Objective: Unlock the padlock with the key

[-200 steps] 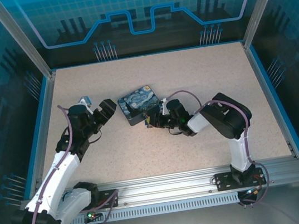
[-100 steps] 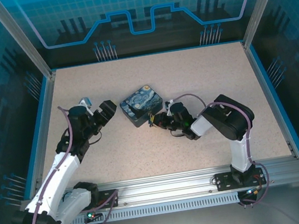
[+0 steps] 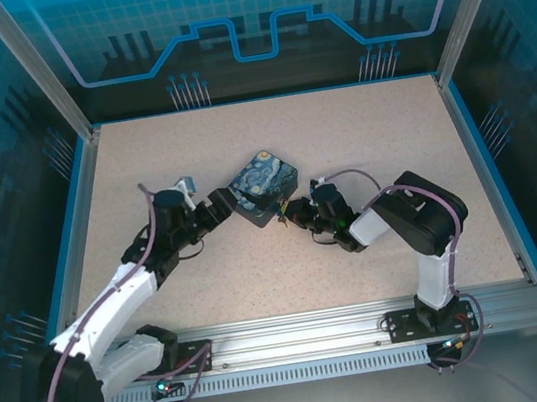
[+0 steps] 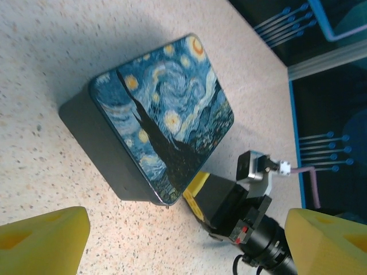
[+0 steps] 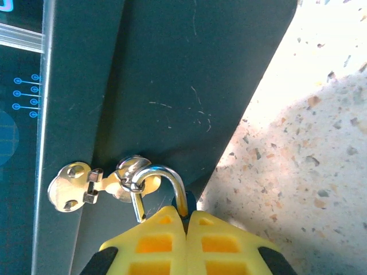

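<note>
**Kid:** Where is the padlock?

**Me:** It is right at the tip of my right end effector point(image 5: 186, 229). The padlock point(image 5: 162, 182) hangs on the dark side wall of the painted tin point(image 5: 189, 74). Its shiny shackle curves up out of my yellow fingers point(image 5: 155, 252). They hide the padlock's body.

**Kid:** Is that end effector squeezing?

**Me:** Yes. The two fingers are pressed together with no gap, and they pinch the padlock low down, where the shackle goes in.

**Kid:** What does the shackle hook on to?

**Me:** It goes through a small ring on a brassy hasp point(image 5: 71, 188). The hasp sits flat on the tin, just up and to the left of my fingertips.

**Kid:** And your other arm?

**Me:** My left end effector point(image 4: 186, 243) is spread wide, with one yellow finger far out on each side. The tin lies straight ahead of it, beyond the fingers. They do not touch it. The lid with blue and yellow swirls faces up. The tin rests on the speckled counter point(image 4: 51, 57).

**Kid:** Are your two arms close?

**Me:** Yes. My right end effector is just ahead of my left one, at the near corner of the tin. The tin sits between them.
</note>
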